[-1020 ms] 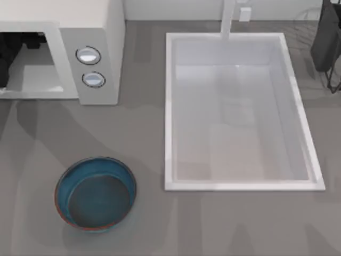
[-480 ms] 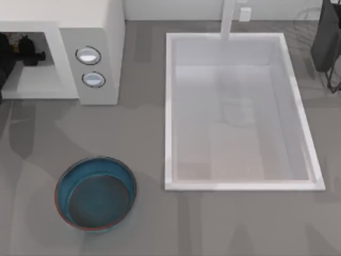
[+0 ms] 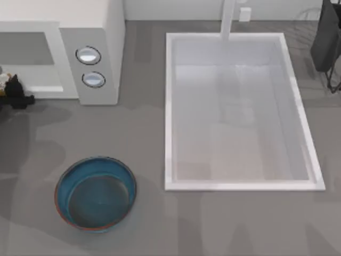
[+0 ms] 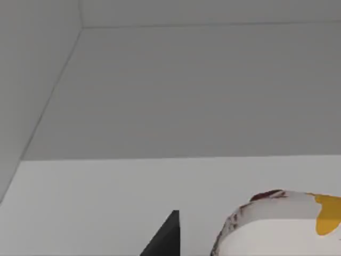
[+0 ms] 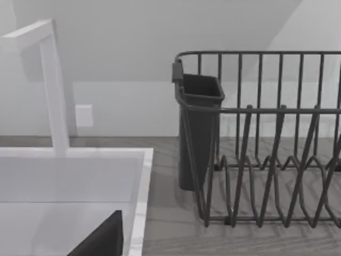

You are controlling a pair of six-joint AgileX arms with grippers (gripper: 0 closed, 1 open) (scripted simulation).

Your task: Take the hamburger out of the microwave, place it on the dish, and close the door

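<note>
The white microwave (image 3: 96, 32) stands at the back left, its cavity (image 3: 32, 58) showing. My left gripper (image 3: 13, 95) is at the table's far left edge, just in front of the cavity's mouth, shut on the hamburger (image 3: 3, 80), a small whitish lump. In the left wrist view the hamburger (image 4: 277, 226) with orange and reddish marks sits beside a dark fingertip (image 4: 165, 240), with the cavity's white floor and wall beyond. The teal dish (image 3: 96, 193) rests on the table toward the front left, well apart from the gripper. The door is out of view. The right wrist view shows a dark fingertip (image 5: 104, 240) of my parked right gripper.
A large white sink basin (image 3: 240, 112) with a white tap (image 3: 228, 18) fills the table's right half. A dark wire dish rack (image 5: 266, 144) with a cutlery cup (image 5: 197, 128) stands at the back right. Two round knobs (image 3: 88, 55) sit on the microwave's panel.
My left gripper has drawn back out of the microwave cavity toward the table's front, carrying the hamburger with it. The dish has not moved.
</note>
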